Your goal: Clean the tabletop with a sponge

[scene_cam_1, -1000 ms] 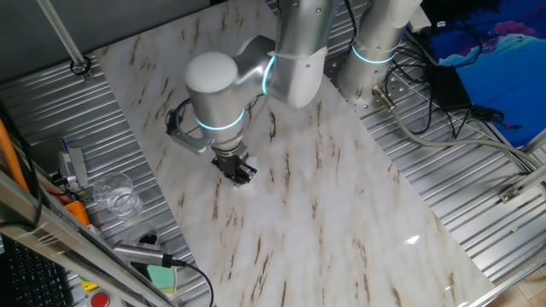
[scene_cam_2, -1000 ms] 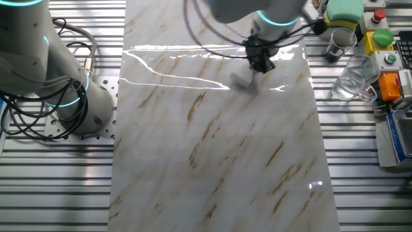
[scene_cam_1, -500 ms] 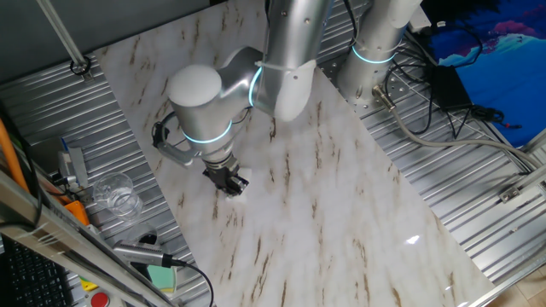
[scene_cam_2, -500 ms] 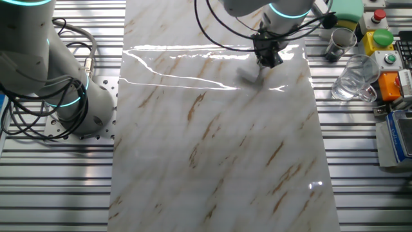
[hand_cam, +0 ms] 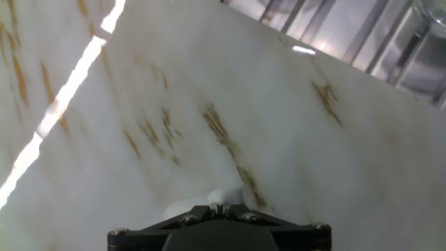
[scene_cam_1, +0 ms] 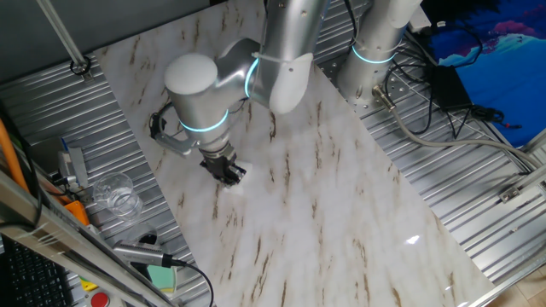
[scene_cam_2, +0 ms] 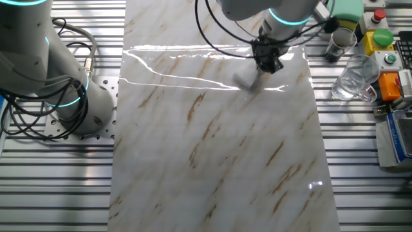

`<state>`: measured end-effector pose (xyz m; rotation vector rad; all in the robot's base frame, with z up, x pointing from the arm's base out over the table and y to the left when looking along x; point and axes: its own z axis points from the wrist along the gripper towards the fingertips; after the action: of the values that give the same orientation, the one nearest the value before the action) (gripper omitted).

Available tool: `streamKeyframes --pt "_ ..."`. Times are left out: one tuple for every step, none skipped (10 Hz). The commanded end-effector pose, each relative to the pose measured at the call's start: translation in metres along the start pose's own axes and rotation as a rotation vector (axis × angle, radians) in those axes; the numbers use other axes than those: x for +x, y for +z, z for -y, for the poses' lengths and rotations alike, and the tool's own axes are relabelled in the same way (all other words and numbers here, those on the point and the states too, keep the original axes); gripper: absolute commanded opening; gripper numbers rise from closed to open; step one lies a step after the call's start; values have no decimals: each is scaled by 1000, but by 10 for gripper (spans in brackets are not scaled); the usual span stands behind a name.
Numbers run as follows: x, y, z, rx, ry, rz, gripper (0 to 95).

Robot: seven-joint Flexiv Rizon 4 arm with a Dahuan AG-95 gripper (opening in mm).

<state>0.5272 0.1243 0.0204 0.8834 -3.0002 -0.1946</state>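
The white marble tabletop point(scene_cam_1: 324, 213) with brown streaks fills the middle of both fixed views point(scene_cam_2: 219, 154) and the hand view point(hand_cam: 209, 104). My gripper point(scene_cam_1: 229, 174) points down onto the slab near its edge by the clear glass; it also shows in the other fixed view point(scene_cam_2: 266, 62). It is shut on the small white sponge point(scene_cam_2: 245, 79), which presses on the marble. In the hand view the sponge point(hand_cam: 219, 198) peeks out as a white lump between the black jaws point(hand_cam: 221, 208), which stand close together.
A clear glass point(scene_cam_1: 117, 196) stands on the ribbed metal beside the slab. A pale green block point(scene_cam_1: 160, 277) and a red button point(scene_cam_1: 101, 299) lie near the front. A second arm's base point(scene_cam_2: 58, 84) stands on the other side. Cables point(scene_cam_1: 444, 94) lie at the back.
My gripper shifted only slightly with the sponge toward the glass side; the sponge stays held against the marble.
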Motion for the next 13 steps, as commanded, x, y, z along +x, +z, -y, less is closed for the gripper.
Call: streamKeyframes --pt "16 -3 9 9 -26 -6 0" --pt "29 -3 12 20 -40 -10 0" --pt "36 -4 14 23 -47 -11 0" --pt "49 -5 17 27 -58 -12 0" --pt "58 -7 20 28 -70 -14 0" --pt "64 -8 22 30 -78 -16 0" --pt "73 -10 27 32 -94 -18 0" --pt "81 -12 33 33 -111 -19 0" --pt "88 -14 38 32 -126 -19 0" --pt "93 -14 42 34 -136 -21 0" --pt "104 -14 50 36 -153 -22 0" --pt "111 -12 55 36 -166 -21 0" --pt "117 -10 59 36 -175 -20 0"
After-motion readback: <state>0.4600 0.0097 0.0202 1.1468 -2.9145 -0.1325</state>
